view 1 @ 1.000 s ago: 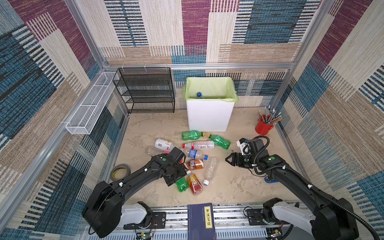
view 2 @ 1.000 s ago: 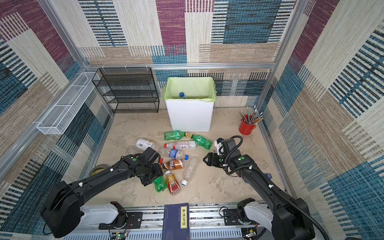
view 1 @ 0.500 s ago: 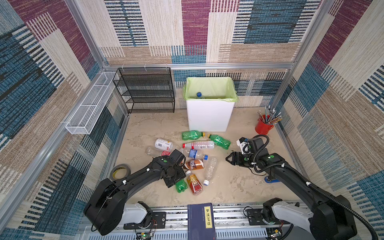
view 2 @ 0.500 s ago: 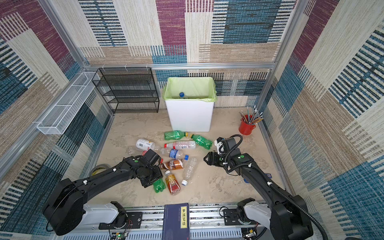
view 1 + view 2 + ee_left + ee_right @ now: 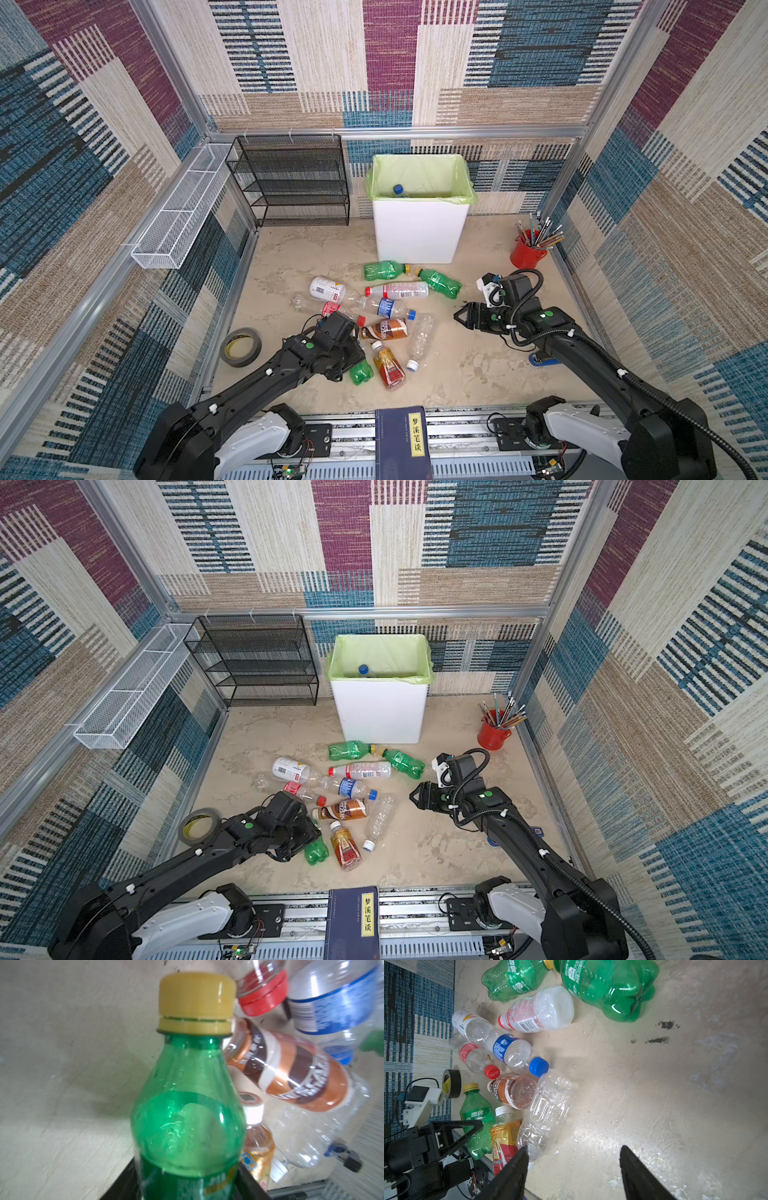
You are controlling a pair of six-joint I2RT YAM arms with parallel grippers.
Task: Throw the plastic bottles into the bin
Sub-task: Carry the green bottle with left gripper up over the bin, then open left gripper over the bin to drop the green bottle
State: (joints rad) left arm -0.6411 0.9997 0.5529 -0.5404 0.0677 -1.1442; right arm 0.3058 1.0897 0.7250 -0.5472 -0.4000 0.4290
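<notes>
Several plastic bottles (image 5: pixel 384 309) lie in a pile on the floor in front of the white bin (image 5: pixel 417 232) with the green bag; a blue-capped bottle (image 5: pixel 398 189) shows inside it. My left gripper (image 5: pixel 348 360) (image 5: pixel 187 1186) is shut on a green bottle (image 5: pixel 360 371) (image 5: pixel 187 1115) with a yellow cap, at the pile's near left edge; both jaws press its sides. An orange-labelled bottle (image 5: pixel 388 368) lies beside it. My right gripper (image 5: pixel 459 316) (image 5: pixel 573 1153) stands open over bare floor, right of a clear bottle (image 5: pixel 419 338) (image 5: pixel 546 1109).
A tape roll (image 5: pixel 240 347) lies left of the pile. A red cup of pencils (image 5: pixel 528 253) stands at the back right. A black mesh rack (image 5: pixel 291 183) and a white wire basket (image 5: pixel 183 212) line the back left. A dark book (image 5: pixel 403 440) sits at the front edge.
My left gripper's jaws have closed onto the green bottle. The right gripper has hardly moved.
</notes>
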